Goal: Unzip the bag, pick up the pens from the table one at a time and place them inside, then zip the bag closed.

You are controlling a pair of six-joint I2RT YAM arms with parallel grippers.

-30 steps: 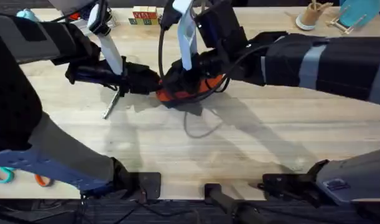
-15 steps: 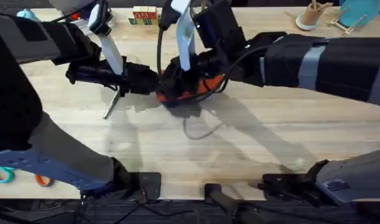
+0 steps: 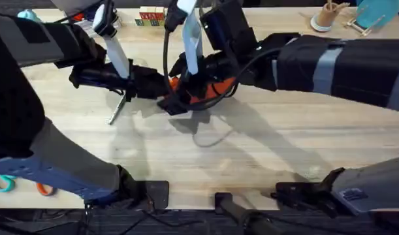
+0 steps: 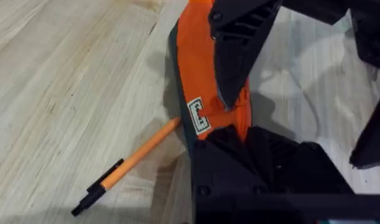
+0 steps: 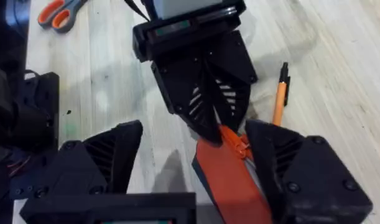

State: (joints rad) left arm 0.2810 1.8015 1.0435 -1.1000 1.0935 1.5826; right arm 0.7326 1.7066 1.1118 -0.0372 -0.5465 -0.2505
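The orange bag lies near the middle of the table, toward its far side, with both arms meeting over it. The left gripper is closed on the bag's left end, while the right gripper hangs over the bag with its fingers spread apart, one on each side. The orange pen lies on the wood just beside the bag's left end, and the silver pen lies farther left, under the left arm.
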